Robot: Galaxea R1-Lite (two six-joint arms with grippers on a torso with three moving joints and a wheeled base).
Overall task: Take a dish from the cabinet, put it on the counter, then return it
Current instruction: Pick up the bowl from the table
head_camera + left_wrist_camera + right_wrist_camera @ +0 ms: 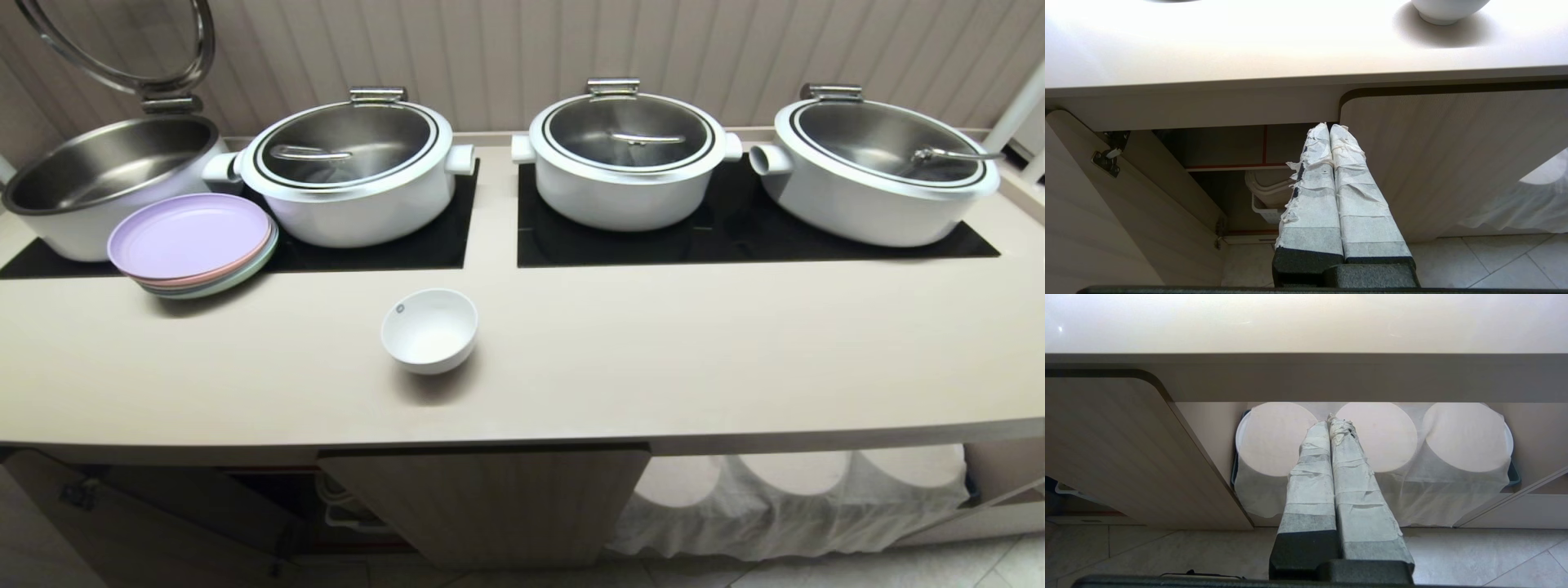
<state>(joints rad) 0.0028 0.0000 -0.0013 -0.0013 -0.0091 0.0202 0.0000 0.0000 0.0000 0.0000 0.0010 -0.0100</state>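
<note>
The bowl (429, 330) sat on the worktop (653, 359) up and right of the left hand (1329, 127), nearer it than the right hand (1329, 418); both hands were pressed together, empty.

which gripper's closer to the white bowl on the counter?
Left. The left gripper sits below the counter by the open cabinet, with the bowl just above it. The right gripper faces the cloth-covered stacks, farther right.

Ribbed beige wall panelling (506, 49) behind, pale tiled floor (1474, 551) below.
</note>
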